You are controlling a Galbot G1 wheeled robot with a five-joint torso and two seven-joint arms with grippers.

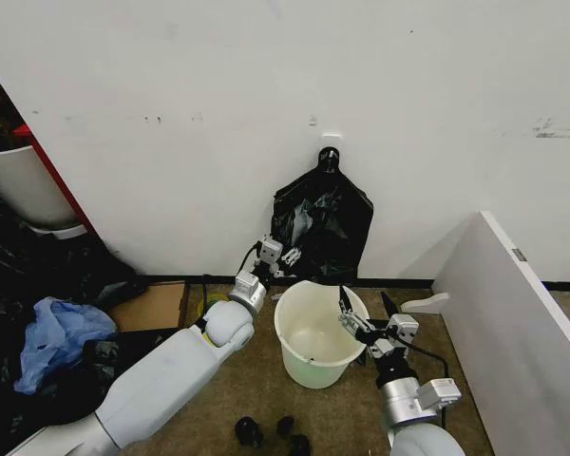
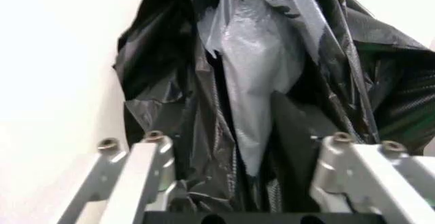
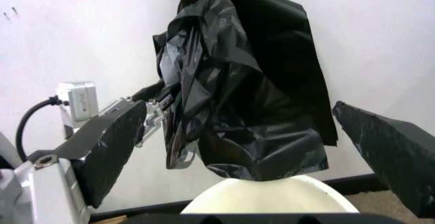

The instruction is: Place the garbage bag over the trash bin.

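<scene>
The garbage bag (image 1: 323,223), glossy black and crinkled, hangs from a hook on the white wall. Below it on the floor stands the cream-white trash bin (image 1: 315,334), with nothing inside it. My left gripper (image 1: 277,255) is at the bag's lower left edge. In the left wrist view this gripper (image 2: 245,142) is open, with folds of the bag (image 2: 272,81) hanging between its fingers (image 2: 146,165). My right gripper (image 1: 361,318) hovers over the bin's right rim, open. From the right wrist, its black fingers (image 3: 109,152) frame the bag (image 3: 251,96) and the bin rim (image 3: 272,198).
A larger white bin with a red bar (image 1: 19,180) stands at the far left, above a blue plastic bag (image 1: 52,337) and dark clutter. Flat cardboard (image 1: 152,304) lies by the wall. A white board (image 1: 522,313) slants along the right. Small black objects (image 1: 266,432) lie on the floor.
</scene>
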